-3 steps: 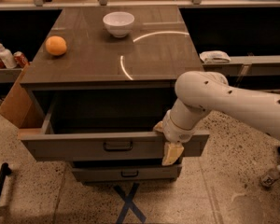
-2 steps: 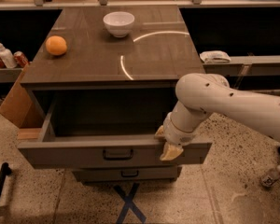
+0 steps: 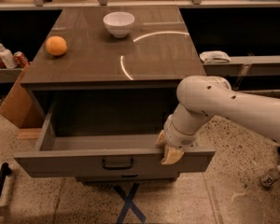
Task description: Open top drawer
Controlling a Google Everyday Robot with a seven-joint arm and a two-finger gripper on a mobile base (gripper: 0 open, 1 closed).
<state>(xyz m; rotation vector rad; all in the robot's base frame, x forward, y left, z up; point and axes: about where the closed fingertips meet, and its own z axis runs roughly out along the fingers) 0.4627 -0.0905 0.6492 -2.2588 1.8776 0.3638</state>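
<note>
The top drawer [image 3: 60,163] is a grey-brown drawer with a long flat front and a small dark handle [image 3: 117,164] at its centre. It stands pulled far out of the cabinet, and its inside looks empty. My gripper [image 3: 167,149] sits on the top edge of the drawer front, right of the handle, with the white arm reaching in from the right. Only a thin strip of a lower drawer front [image 3: 126,177] shows beneath.
The cabinet top [image 3: 144,55] holds an orange [image 3: 56,45] and a white bowl [image 3: 118,23]. A cardboard box [image 3: 14,101] and bottles [image 3: 4,56] are at the left. A white object [image 3: 215,56] lies on the right shelf. A blue tape X [image 3: 128,204] marks the floor.
The top drawer has slid further out toward the camera. My gripper has moved with its front edge, toward the camera.
</note>
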